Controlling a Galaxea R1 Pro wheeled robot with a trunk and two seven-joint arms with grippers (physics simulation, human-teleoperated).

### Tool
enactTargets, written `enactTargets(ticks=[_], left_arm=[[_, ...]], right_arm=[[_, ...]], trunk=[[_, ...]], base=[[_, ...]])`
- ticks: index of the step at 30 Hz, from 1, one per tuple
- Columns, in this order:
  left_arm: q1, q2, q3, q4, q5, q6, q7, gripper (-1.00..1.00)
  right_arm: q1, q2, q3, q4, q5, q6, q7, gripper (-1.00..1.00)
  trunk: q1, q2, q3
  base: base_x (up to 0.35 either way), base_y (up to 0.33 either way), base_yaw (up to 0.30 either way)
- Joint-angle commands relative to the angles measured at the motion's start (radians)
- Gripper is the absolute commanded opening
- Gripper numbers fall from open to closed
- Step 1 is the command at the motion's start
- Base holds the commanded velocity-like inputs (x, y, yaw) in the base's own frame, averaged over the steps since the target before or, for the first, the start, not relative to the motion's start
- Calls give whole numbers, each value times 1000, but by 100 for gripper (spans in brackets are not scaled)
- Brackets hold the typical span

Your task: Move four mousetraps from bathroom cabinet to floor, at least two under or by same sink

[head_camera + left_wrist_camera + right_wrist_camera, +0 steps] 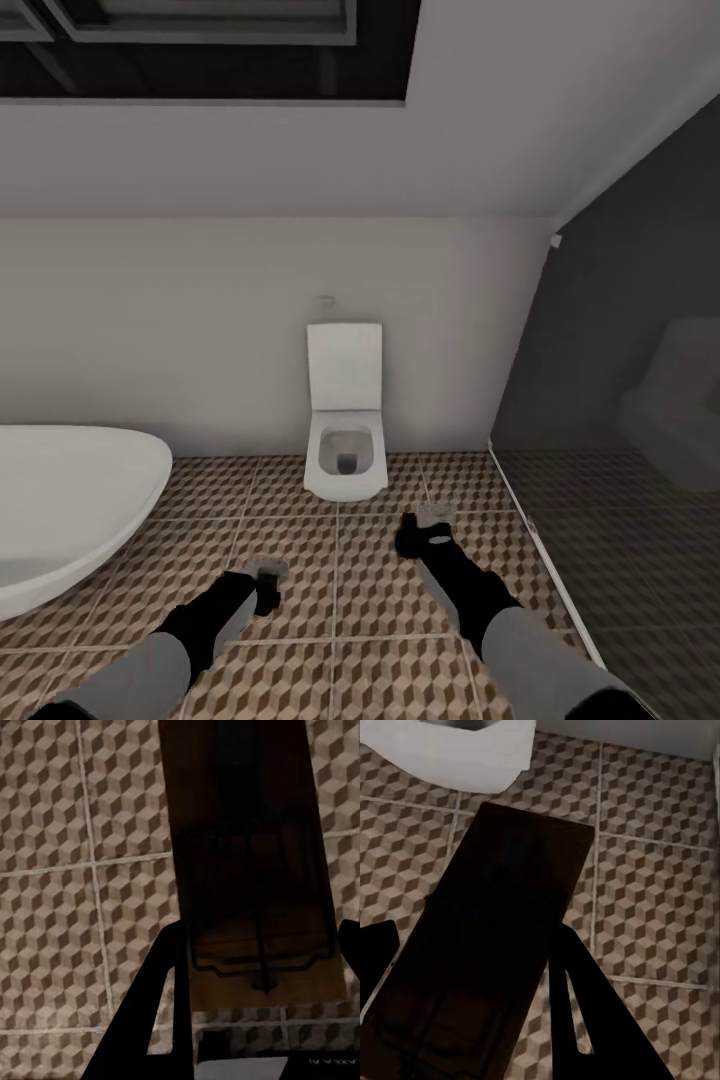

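Both hands closed on a mousetrap each — left hand (pixel 268 575) w/ mousetrap (pixel 251 892), right hand (pixel 432 520) w/ mousetrap (pixel 487 967); risk: dropping them here by toilet (pixel 346 455), sink not in sight, fails under-sink req.

Grey upper arms, black forearms; left gripper (pixel 268 572), right gripper (pixel 436 516) pale grey, black jaws.

White toilet (pixel 345 440) at middle, white bathtub (pixel 60 510) lower left, cube-pattern floor (pixel 370 590), dark glass wall (pixel 630 400) right.

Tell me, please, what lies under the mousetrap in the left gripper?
Under the mousetrap held by the left gripper lies the cube-patterned bathroom floor, with pale grout lines crossing it. The tiles directly beneath the board are covered by it.
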Motion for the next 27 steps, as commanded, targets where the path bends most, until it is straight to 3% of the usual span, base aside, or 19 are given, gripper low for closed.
enactTargets(ticks=[1,5,9,12,16,27], left_arm=[[-16,4,3,-5,12,18,22,-100],[-39,7,41,-4,12,1,42,-100],[-42,-2,49,-6,11,-95,44,-100],[-43,-12,50,-12,11,-120,40,-100],[-43,-27,48,-52,11,-128,42,-100],[-43,-22,45,-106,13,-120,46,-100]], right_arm=[[-43,3,8,26,-13,10,-11,-100],[-116,10,7,68,-14,13,-12,-100],[-128,11,7,76,-15,9,-13,-100],[-130,12,7,77,-15,8,-13,-100],[-131,8,5,78,-16,8,-13,-100],[-131,9,6,78,-17,7,-10,-100]], trunk=[[0,-2,-3],[0,-2,-3],[0,-2,-3],[0,-2,-3],[0,-2,-3],[8,-16,-9]], base=[[0,0,0],[0,0,0],[0,0,0],[0,0,0],[0,0,0],[0,0,0]])
